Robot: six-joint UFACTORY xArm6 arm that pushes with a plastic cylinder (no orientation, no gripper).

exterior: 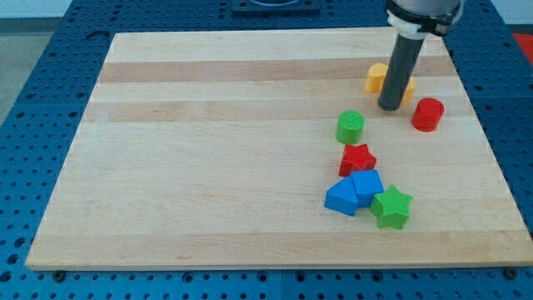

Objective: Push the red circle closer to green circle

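Camera view: my tip [390, 107], a bare rod with no pincer to open or close, stands between the red circle [427, 114] at 3 o'clock and the green circle [351, 127] at 8 o'clock, against the yellow block [381, 77]. Risk: pushing from here would separate them. No legible writing.

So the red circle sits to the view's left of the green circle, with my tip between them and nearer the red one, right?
Not quite. The camera view shows the red circle to the view's right of the green circle, not its left. The rest holds: my tip stands between them, nearer the red one, just in front of the yellow block.
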